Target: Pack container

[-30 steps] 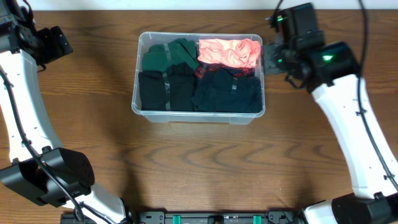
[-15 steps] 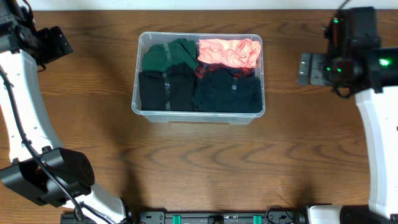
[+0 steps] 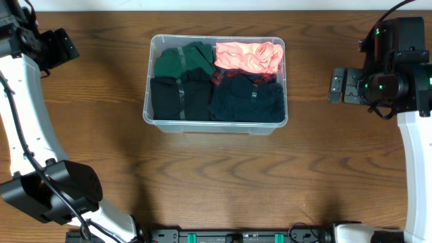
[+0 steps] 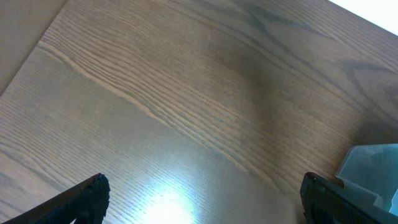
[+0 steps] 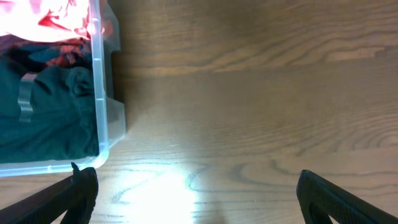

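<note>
The clear plastic container [image 3: 150, 81] stands at the table's middle back, filled with folded clothes: a green piece [image 3: 181, 58], a pink piece [image 3: 248, 57] and dark pieces [image 3: 216, 98]. My right gripper [image 3: 335, 86] hovers open to the right of the container, well apart from it, with nothing between its fingers. In the right wrist view the container's corner [image 5: 102, 134] and the pink cloth [image 5: 50, 15] sit at the left, and the right gripper [image 5: 199, 190] spans bare wood. My left gripper [image 4: 202, 193] is open over bare wood, with the container's corner [image 4: 370, 171] at the right edge.
The left arm [image 3: 27, 81] runs along the table's left side, its head at the far left corner. The right arm [image 3: 412, 148] stands along the right edge. A white wall borders the table's back edge.
The right gripper has left the container's right rim, moved right and slightly toward the front, and opened. The left arm has not moved.
</note>
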`<state>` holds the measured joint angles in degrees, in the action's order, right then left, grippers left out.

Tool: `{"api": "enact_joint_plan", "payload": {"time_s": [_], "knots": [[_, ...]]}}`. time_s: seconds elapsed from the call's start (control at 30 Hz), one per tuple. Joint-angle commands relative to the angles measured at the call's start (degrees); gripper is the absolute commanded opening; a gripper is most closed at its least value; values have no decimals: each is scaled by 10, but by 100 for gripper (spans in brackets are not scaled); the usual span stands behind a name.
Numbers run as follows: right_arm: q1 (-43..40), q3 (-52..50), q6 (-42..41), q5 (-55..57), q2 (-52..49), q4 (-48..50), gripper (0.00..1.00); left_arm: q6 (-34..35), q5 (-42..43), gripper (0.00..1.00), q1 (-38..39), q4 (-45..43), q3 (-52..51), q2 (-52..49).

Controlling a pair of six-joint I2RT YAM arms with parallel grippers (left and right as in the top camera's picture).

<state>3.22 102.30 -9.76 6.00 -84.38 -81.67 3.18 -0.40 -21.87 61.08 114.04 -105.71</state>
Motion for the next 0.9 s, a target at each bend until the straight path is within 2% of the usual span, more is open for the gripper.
{"api": "enact_joint_plan", "payload": {"time_s": [0.0, 0.1, 0.2, 0.53, 0.87], "knots": [[-2, 10, 25, 0, 1, 12, 99, 5, -1, 98, 0, 0, 2, -4], [-3, 0, 47, 2, 11, 46, 99, 5, -1, 98, 0, 0, 2, -4], [-3, -43, 58, -5, 50, 123, 99, 5, -1, 98, 0, 0, 2, -4], [-23, -445, 73, -54, 353, 491, 99, 5, -1, 98, 0, 0, 2, -4], [-48, -759, 73, -71, 644, 613, 99, 5, -1, 98, 0, 0, 2, -4]]}}
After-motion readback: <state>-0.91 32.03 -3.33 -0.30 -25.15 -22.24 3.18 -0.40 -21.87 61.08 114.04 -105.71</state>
